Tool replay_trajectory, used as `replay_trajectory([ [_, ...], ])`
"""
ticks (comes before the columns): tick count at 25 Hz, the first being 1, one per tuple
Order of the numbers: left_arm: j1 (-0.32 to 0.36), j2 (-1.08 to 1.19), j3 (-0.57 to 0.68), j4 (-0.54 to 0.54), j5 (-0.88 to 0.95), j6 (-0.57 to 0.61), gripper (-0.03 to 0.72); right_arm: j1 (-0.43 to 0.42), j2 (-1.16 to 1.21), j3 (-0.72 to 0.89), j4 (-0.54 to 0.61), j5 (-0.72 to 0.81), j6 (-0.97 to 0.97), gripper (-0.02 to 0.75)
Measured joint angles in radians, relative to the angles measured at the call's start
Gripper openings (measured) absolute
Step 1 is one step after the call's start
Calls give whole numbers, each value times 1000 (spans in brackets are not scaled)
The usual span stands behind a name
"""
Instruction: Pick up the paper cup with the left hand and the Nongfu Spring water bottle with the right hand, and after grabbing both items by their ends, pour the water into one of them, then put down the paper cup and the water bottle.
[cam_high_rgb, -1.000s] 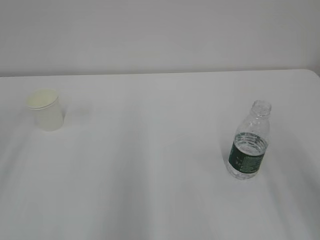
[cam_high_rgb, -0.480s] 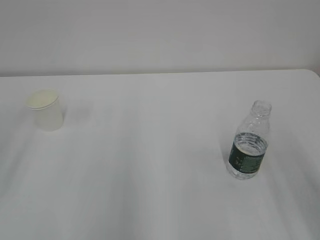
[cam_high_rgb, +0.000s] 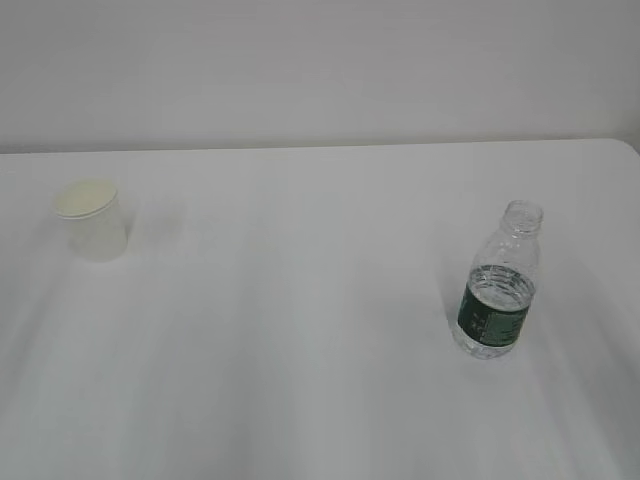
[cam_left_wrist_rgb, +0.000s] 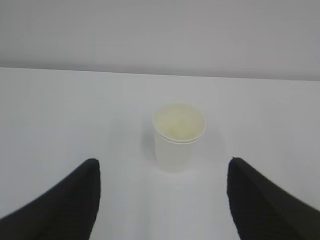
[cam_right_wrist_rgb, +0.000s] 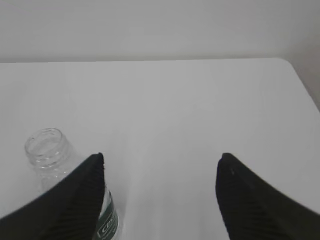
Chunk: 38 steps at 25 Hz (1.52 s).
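Note:
The white paper cup (cam_high_rgb: 92, 219) stands upright at the table's left. In the left wrist view the paper cup (cam_left_wrist_rgb: 178, 135) sits ahead of my left gripper (cam_left_wrist_rgb: 162, 167), centred between its wide-apart black fingers, which are open and empty. The Nongfu Spring water bottle (cam_high_rgb: 500, 284) stands upright at the right, capless, with a dark green label and water up to about the label's top. In the right wrist view the bottle (cam_right_wrist_rgb: 50, 152) lies left of my right gripper (cam_right_wrist_rgb: 160, 160), partly behind its left finger (cam_right_wrist_rgb: 82, 195). That gripper is open with nothing between its fingers. Neither arm shows in the exterior view.
The white table (cam_high_rgb: 300, 330) runs back to a pale wall. Its rounded far right corner (cam_right_wrist_rgb: 287, 65) shows in the right wrist view.

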Motion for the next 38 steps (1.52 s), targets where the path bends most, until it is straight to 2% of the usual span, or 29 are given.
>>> replay_trajectory([
  [6, -16, 39, 47, -5, -75, -16, 568, 0, 86, 56, -9, -144, 61, 490],
  [14, -142, 156, 118, -7, -220, -23, 568, 27, 156, 157, -257, -387, 243, 486],
  [24, -155, 172, 267, -7, -498, -25, 568, 29, 318, 306, -282, -733, 251, 483],
  [32, -178, 172, 342, 24, -570, -32, 568, 29, 478, 368, -286, -1023, 215, 483],
  [38, -196, 172, 368, 23, -577, -33, 568, 29, 580, 368, -301, -1093, 211, 483],
])
